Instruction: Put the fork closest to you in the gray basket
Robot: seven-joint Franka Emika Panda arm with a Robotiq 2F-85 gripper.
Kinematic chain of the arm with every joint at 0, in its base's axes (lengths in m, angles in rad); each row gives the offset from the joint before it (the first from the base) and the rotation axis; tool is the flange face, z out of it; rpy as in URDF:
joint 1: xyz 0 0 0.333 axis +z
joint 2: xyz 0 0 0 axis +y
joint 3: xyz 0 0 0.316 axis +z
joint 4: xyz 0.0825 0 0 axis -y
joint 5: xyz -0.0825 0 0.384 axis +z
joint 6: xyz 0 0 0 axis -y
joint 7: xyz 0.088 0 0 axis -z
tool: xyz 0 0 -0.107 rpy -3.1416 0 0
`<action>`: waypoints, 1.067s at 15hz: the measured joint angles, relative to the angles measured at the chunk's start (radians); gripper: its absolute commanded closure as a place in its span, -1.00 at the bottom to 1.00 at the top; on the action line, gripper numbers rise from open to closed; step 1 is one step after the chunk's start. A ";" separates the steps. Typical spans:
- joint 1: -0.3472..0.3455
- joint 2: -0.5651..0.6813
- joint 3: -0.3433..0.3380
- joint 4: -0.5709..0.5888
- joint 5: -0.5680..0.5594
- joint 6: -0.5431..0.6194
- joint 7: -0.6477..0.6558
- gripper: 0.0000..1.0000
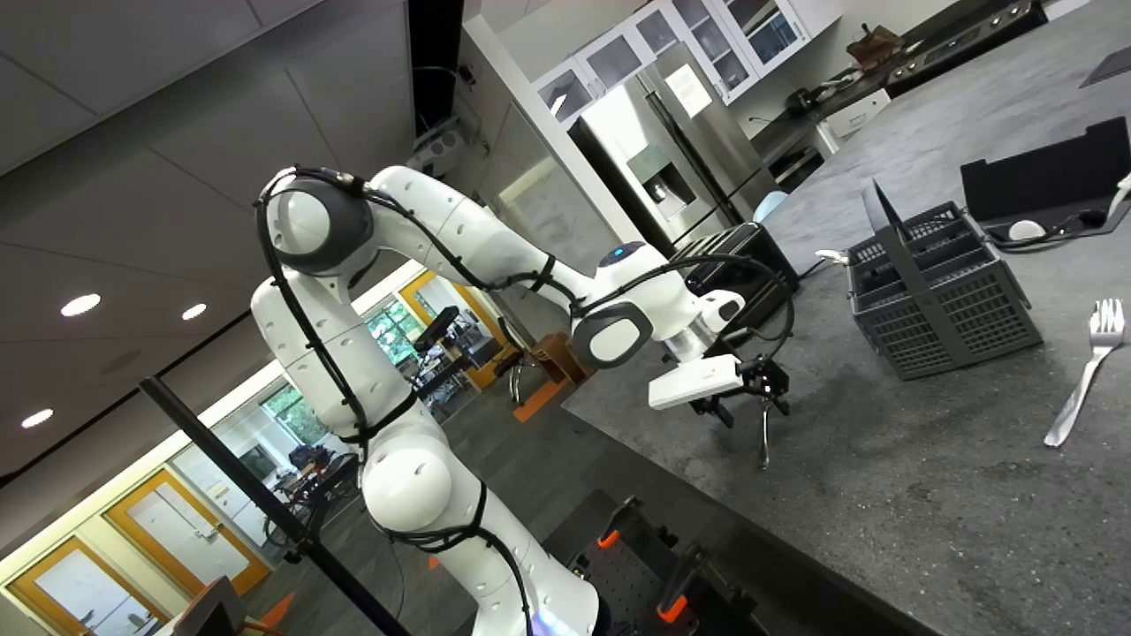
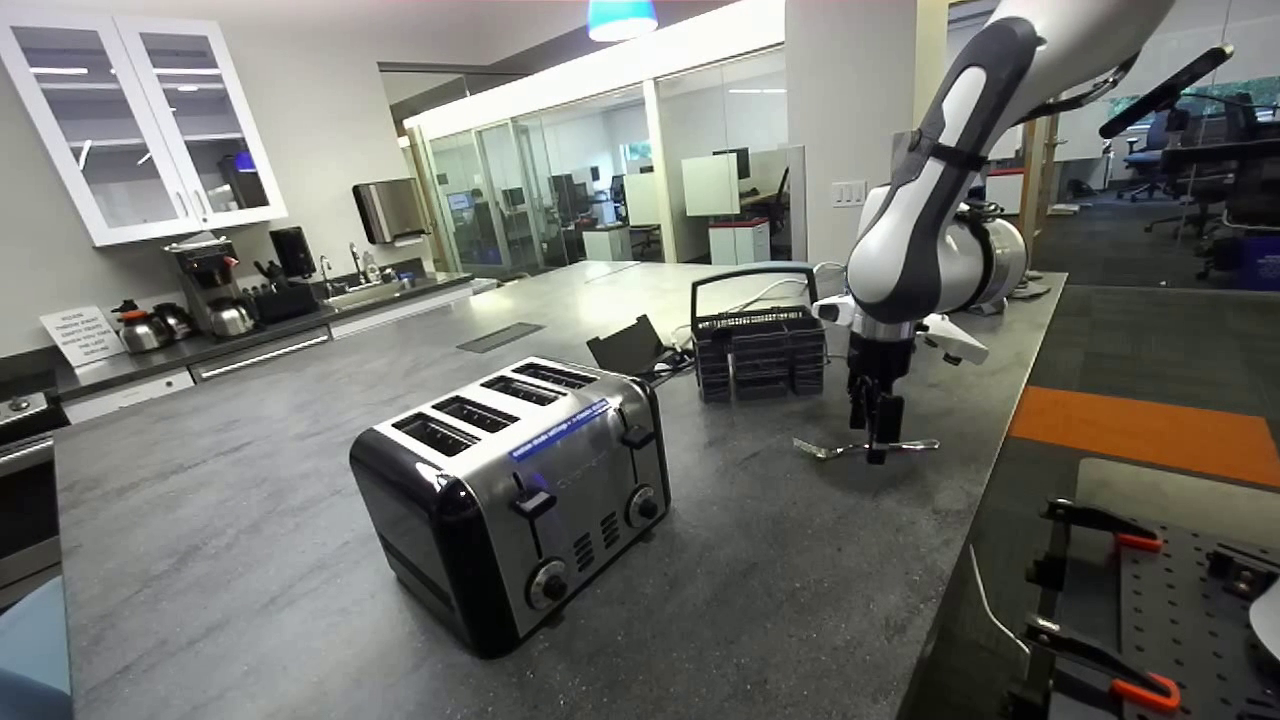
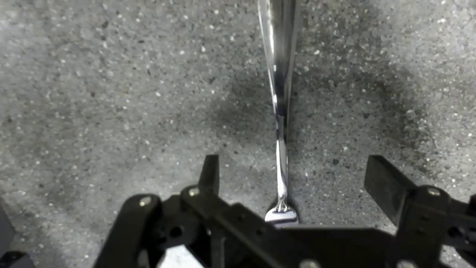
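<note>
The slim silver fork [image 1: 764, 444] lies on the grey counter under my gripper [image 1: 754, 412]; the fork also shows in an exterior view [image 2: 915, 446]. In the wrist view my gripper [image 3: 293, 172] is open, with one finger on each side of the fork's thin neck [image 3: 282, 163] and a gap on both sides. The handle runs up the picture; most of the tines are hidden behind the gripper body. The dark gray basket [image 1: 976, 305] stands upright on the counter with its handle raised; it also shows in an exterior view [image 2: 760, 365].
A second, larger-looking fork [image 1: 1080, 389] lies beside the basket. A steel and black toaster [image 2: 510, 510] stands on the counter [image 2: 250, 560]. A black open flap with cables [image 1: 1047, 181] lies behind the basket. The counter's edge runs close to the arm's base.
</note>
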 measured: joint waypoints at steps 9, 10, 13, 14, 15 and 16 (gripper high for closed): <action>0.006 0.008 -0.001 0.002 -0.001 0.025 0.004 0.84; 0.010 0.002 -0.001 -0.004 -0.005 0.024 0.011 0.97; 0.021 -0.002 -0.006 -0.008 -0.059 0.024 0.064 0.99; 0.023 -0.002 -0.010 -0.007 -0.092 0.025 0.091 0.97; 0.026 -0.002 -0.017 -0.006 -0.129 0.025 0.119 0.97; 0.020 -0.003 -0.017 -0.004 -0.184 0.025 0.161 0.97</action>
